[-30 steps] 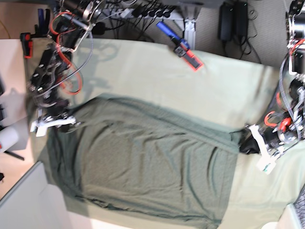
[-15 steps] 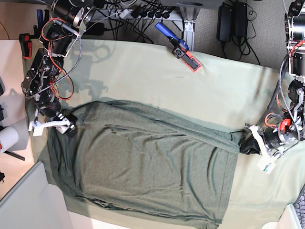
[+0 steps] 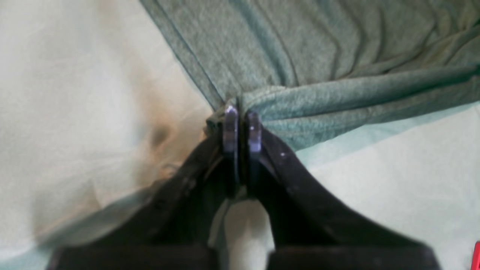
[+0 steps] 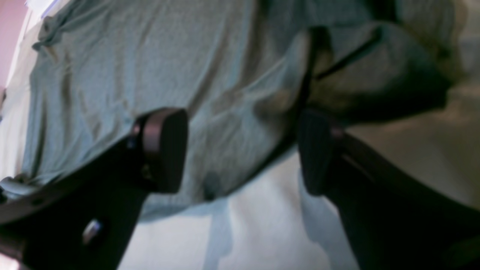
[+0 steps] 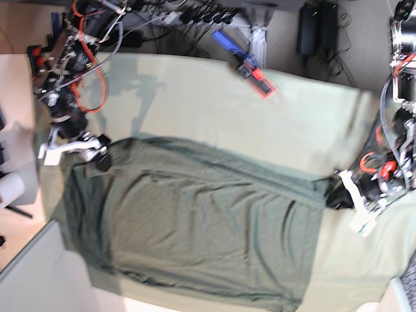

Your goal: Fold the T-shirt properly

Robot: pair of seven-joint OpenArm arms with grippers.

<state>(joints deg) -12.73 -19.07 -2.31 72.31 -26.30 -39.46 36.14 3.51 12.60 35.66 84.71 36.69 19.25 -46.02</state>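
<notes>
The dark olive T-shirt lies spread flat on the pale green sheet. In the base view my left gripper sits at the shirt's right edge. In the left wrist view that gripper is shut on a bunched fold of the T-shirt. My right gripper hovers at the shirt's upper left corner. In the right wrist view it stands wide open over the T-shirt, with nothing between its fingers.
A blue and red tool lies on the sheet's far edge. Cables and black power bricks crowd the floor behind. A white cylinder stands off the sheet's left side. The sheet's near edge runs along the bottom.
My right gripper has opened, let go of the shirt's left corner and drawn back toward the far left. The left gripper has held still, shut on the shirt.
</notes>
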